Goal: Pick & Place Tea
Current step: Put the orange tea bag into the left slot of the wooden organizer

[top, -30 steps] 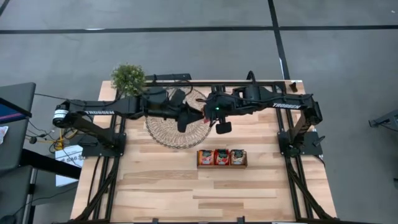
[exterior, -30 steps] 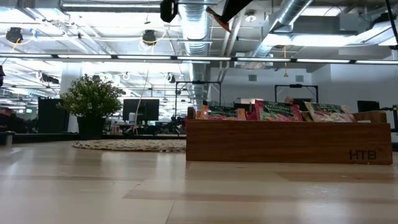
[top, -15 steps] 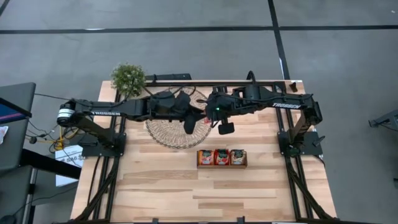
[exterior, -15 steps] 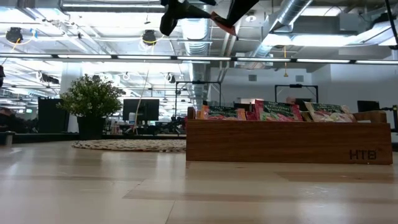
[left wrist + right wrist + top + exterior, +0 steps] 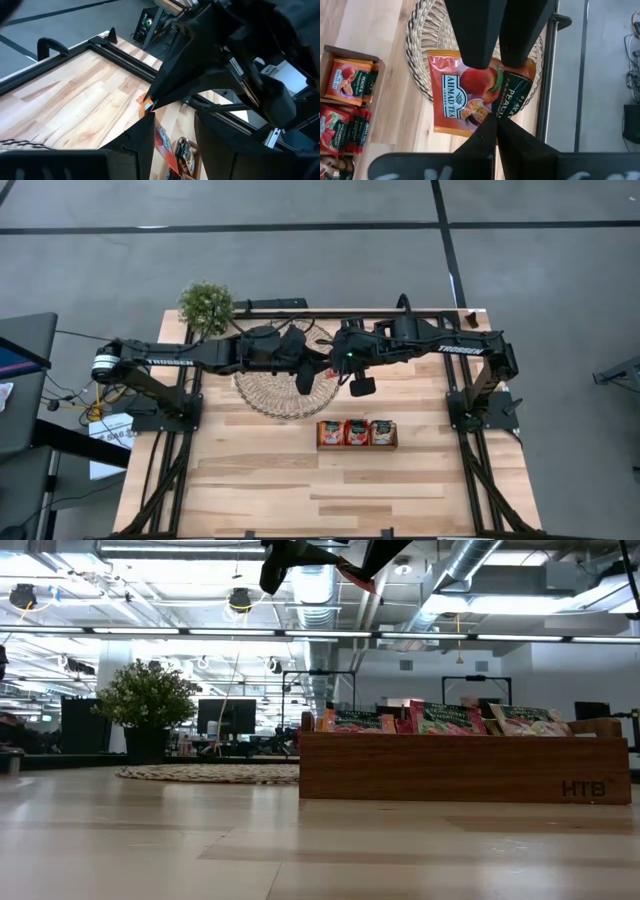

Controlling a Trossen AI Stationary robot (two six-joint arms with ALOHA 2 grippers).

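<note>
A red tea sachet [image 5: 465, 95] with a fruit picture hangs in the air above the round woven mat [image 5: 270, 390], with my right gripper [image 5: 495, 131] shut on it. My left gripper [image 5: 174, 120] stands open opposite the right one, its two fingers [image 5: 475, 35] reaching the sachet's free edge. In the left wrist view the sachet [image 5: 161, 137] shows edge-on between those fingers, close to one of them. In the low view both grippers and the sachet [image 5: 356, 577] sit at the top edge. More tea sachets [image 5: 357, 431] stand in the wooden tray [image 5: 460, 768]. My right gripper pinches the middle of one sachet edge [image 5: 489, 116] between its two fingers, coming slanting down from the table's right side. The sachet is lifted clear above the mat, bent, with one end curling away, its printed face toward the wrist camera. My left gripper: I cannot tell whether its fingers touch the sachet.
The three-part wooden tray [image 5: 395, 442] stands near the table's middle, on the near side of the mat. A potted plant [image 5: 206, 305] stands at the far left corner. Bare wooden tabletop [image 5: 300, 490] lies toward the near edge.
My left gripper has gone toward the table's right and a little down, up to the sachet held by the right gripper, rolling as it went. It has kept still for the last half second. The right gripper and the sachet have stayed in place.
</note>
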